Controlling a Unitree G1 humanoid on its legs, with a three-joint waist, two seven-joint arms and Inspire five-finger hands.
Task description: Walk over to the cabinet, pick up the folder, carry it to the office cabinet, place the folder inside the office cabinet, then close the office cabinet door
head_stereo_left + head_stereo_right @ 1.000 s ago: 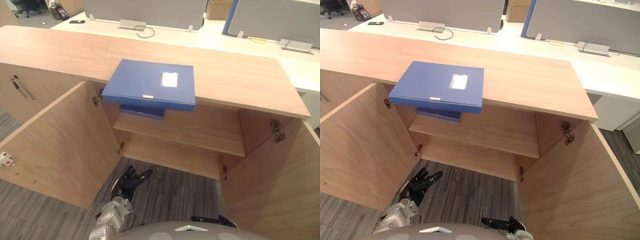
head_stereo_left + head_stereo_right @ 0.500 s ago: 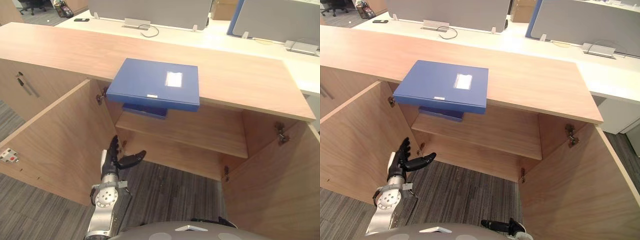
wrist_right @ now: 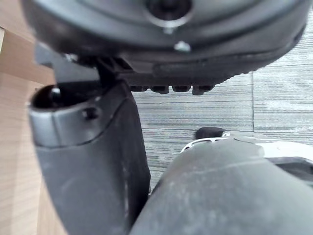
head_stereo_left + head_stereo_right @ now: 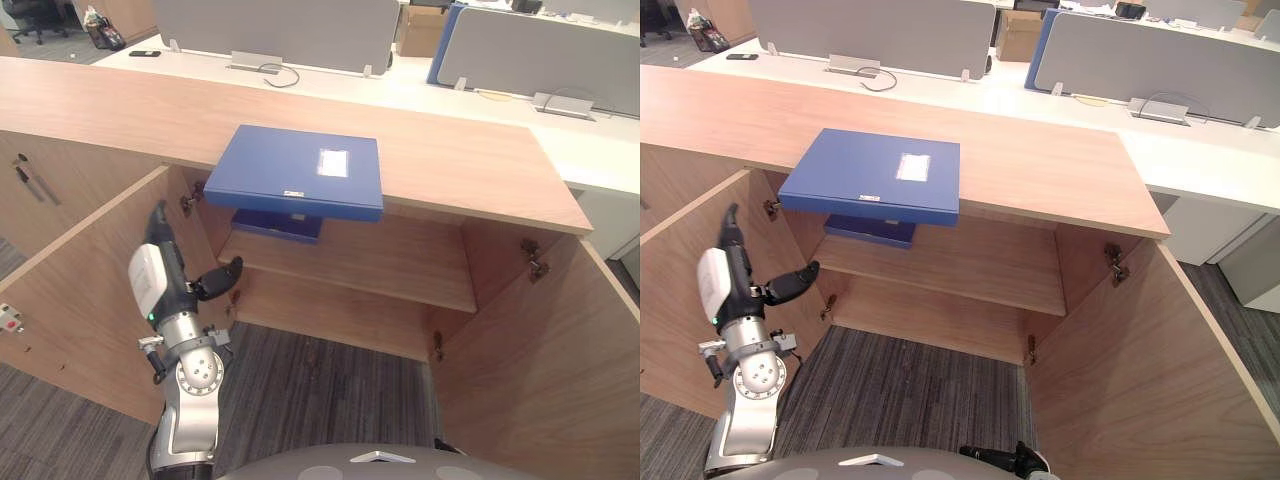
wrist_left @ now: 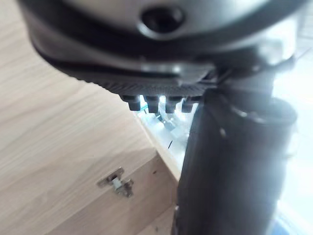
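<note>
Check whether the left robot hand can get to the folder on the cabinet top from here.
Probably yes. The folder overhangs the front edge of the cabinet top. The left robot hand is open, below and left of it, in front of the open left door, with nothing between them.

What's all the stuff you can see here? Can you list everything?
Flat blue rectangular folder: one, blue, on the cabinet's top, sticking out over its front edge.
Second flat blue item: one, blue, on the shelf just beneath.
Light wooden cabinet: one, light brown, in front.
Wooden cabinet doors: two, light brown, open at left and right.
Wooden shelf: one, light brown, inside the cabinet.
Grey desk screens: two, grey, on the white desk behind.
Striped carpet: grey, the floor.
Left hand: dark, up beside the left door, fingers straight.
Right hand: dark, low above the carpet.
</note>
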